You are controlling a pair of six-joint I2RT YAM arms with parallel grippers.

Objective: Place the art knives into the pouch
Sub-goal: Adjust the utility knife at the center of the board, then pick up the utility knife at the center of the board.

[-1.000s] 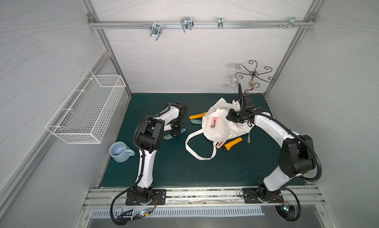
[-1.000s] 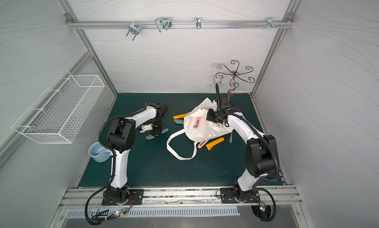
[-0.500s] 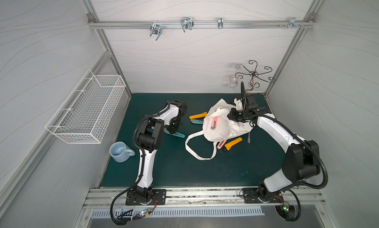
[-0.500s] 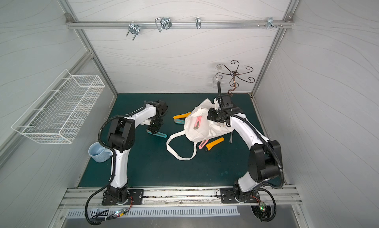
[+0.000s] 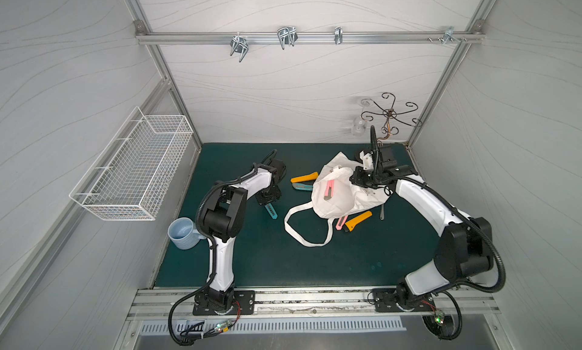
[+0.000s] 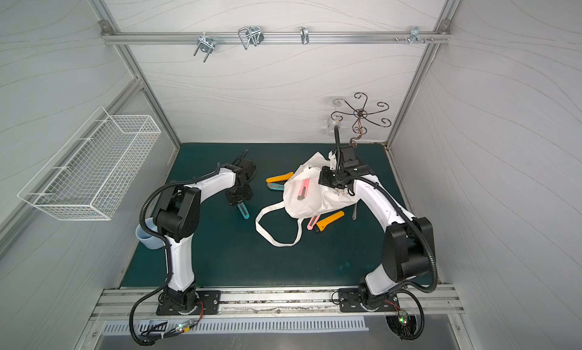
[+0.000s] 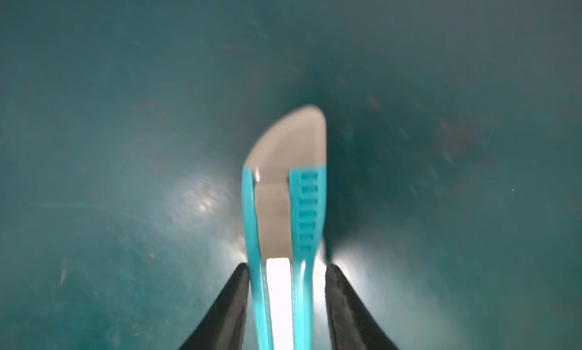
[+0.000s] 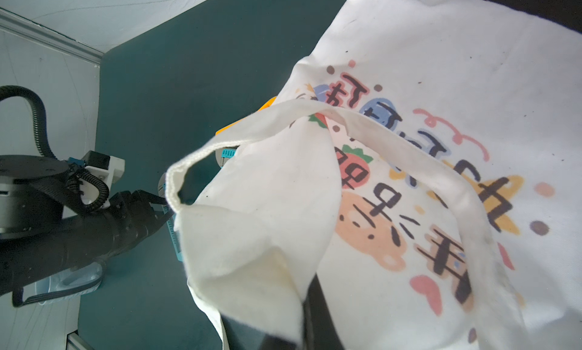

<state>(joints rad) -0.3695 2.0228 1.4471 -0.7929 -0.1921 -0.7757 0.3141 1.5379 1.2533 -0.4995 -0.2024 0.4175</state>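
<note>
Closing on teal knife (image 7: 307, 206), L pincer (image 7: 286, 268), prob.

A slim teal plastic art knife (image 7: 283, 213), with a rounded grey tip, a ribbed slider track along one edge and a bright white strip glaring down its middle, points away from the camera. It sits between the two black, wedge-shaped fingers (image 7: 231, 301) of the left gripper (image 7: 286, 269). These stand close to its sides near the handle end, though glare washes out the gap on one side. Behind it lies a dark green mat (image 7: 126, 143), blurred, scuffed with faint specks and scratches, with a soft shadow falling beside the knife's tip.
</note>
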